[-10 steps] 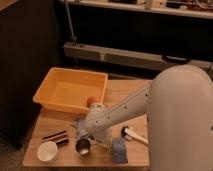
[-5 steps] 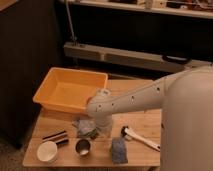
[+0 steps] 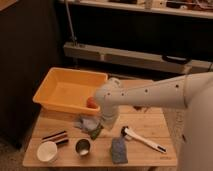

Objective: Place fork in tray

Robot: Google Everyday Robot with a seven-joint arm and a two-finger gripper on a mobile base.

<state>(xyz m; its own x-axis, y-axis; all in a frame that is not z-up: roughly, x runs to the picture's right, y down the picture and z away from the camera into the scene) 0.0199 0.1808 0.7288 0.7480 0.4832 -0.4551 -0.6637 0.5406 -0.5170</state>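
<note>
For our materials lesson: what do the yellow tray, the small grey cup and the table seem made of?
Tray: likely plastic, smooth, evenly yellow-orange moulded walls. Cup: probably metal, dull silvery sheen. Table: wood, pale boards with seams. The end effector hangs over the table beside the tray's near wall.

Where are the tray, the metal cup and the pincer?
tray (image 3: 64, 92), camera view, yellow floor.
metal cup (image 3: 82, 147), camera view, its open top.
pincer (image 3: 95, 131), camera view, its lower end, over the table (image 3: 150, 121) between tray and metal cup.
</note>
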